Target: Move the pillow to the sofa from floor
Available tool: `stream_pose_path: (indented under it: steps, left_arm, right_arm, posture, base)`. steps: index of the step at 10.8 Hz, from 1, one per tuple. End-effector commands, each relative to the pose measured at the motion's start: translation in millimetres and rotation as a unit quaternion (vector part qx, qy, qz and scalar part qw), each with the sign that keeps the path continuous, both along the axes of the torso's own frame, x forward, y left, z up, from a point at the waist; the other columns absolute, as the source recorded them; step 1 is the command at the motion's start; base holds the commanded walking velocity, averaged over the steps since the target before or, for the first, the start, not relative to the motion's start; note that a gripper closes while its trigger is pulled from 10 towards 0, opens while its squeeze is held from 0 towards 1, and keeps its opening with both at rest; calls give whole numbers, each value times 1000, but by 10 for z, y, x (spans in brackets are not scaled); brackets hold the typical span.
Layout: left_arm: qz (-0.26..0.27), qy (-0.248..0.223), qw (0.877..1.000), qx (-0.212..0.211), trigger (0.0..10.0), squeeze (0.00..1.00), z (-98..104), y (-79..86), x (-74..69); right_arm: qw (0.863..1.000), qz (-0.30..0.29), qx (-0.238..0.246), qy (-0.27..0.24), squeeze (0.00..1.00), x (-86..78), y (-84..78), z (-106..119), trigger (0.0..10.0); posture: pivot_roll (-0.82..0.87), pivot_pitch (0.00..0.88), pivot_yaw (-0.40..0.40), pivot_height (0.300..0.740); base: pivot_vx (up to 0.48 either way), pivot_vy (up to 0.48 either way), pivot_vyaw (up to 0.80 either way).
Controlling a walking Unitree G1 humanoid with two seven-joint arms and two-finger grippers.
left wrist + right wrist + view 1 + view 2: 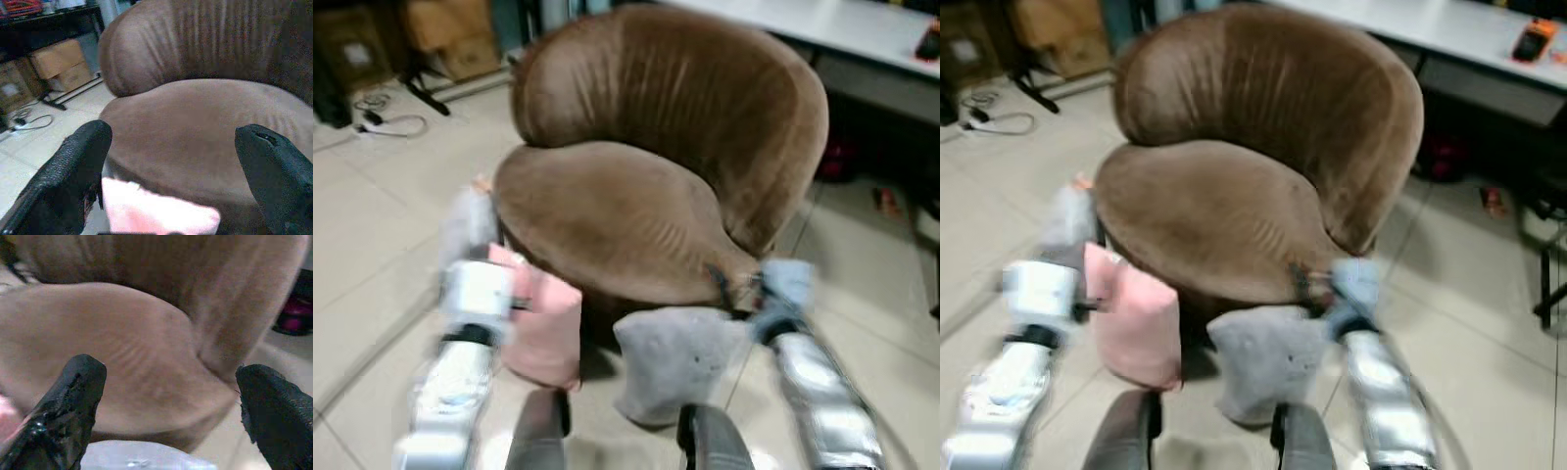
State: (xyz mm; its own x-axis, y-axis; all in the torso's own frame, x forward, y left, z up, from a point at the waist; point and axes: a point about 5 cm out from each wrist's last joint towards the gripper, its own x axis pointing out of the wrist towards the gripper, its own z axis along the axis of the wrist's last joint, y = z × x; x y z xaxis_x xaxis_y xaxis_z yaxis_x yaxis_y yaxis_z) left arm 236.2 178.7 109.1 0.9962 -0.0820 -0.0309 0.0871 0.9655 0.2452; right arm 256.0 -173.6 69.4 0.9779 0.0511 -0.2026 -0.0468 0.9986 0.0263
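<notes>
On the tiled floor (372,245), right in front of the round brown sofa (636,166), three pillows stand on their edges and lean against the base of the sofa: a pink pillow (543,323) on the robot's left and a grey pillow (671,362) on each side of it. The left gripper (171,181) is above the pink pillow, with its two black fingers (73,171) spread wide apart and holding nothing. The right gripper (166,416) is above the right grey pillow, near the front edge of the seat, and its fingers (68,406) are also wide apart and empty. Behind the sofa there is a grey table (842,29), and cardboard boxes (450,34) stand at the far left with a cable (386,122) on the floor.
</notes>
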Motion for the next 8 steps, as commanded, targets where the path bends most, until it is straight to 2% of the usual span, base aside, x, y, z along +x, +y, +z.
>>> stream_pose_path:
  steps: [1, 2, 4, 5, 8]
  left_arm:
    - [13, -2, 1000, 12, 10000, 0, 20, 88, -11]
    - [12, -2, 1000, 12, 10000, 0, 20, 92, -12]
    - [11, 1, 1000, 13, 10000, 0, 7, 78, -7]
    - [4, 6, 1000, 18, 10000, 0, -3, 63, -7]
    - [-8, 13, 1000, 24, 10000, 0, -30, 71, -20]
  right_arm:
    - [1000, 5, 7, -6, 1000, 31, 89, 26, 10000]
    - [1000, 3, 14, 1, 1000, 30, 86, 10, 10000]
    - [999, 23, 27, 18, 1000, 17, 103, -11, 10000]
    - [998, 36, 42, 15, 1000, 16, 128, -2, 10000]
    - [996, 78, 35, 32, 1000, 3, 186, -46, 10000]
  posture:
    - [45, 0, -62, 592]
    - [44, 0, -61, 592]
    - [39, 0, -58, 587]
    - [38, 0, -58, 567]
    - [33, 0, -54, 517]
  base:
    - [255, 0, 0]
    - [244, 0, 0]
    - [0, 0, 0]
    - [0, 0, 0]
    - [0, 0, 0]
